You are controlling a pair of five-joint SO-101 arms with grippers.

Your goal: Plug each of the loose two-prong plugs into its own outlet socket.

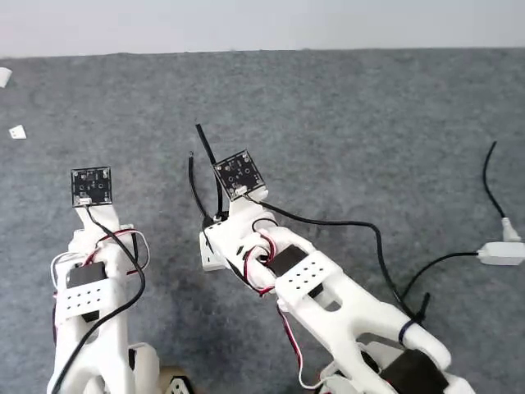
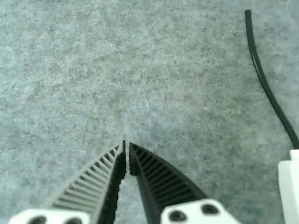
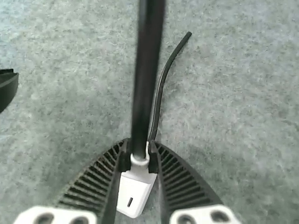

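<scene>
Materials: fuzzy grey mat (image 2: 117, 70), smooth boxy white plug (image 3: 135, 191), thick black cord (image 3: 147, 70), ribbed wedge fingers (image 3: 93, 186) | right gripper (image 3: 138, 145) pinches plug by its sides | left gripper (image 2: 126, 145) tips pressed together, near plug | white block (image 1: 500, 253), possibly a socket, right by plug, just below right gripper's tips

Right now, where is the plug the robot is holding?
The plug is pinched in the right gripper, low over the grey mat near the table's middle, with the left gripper beside it.
</scene>
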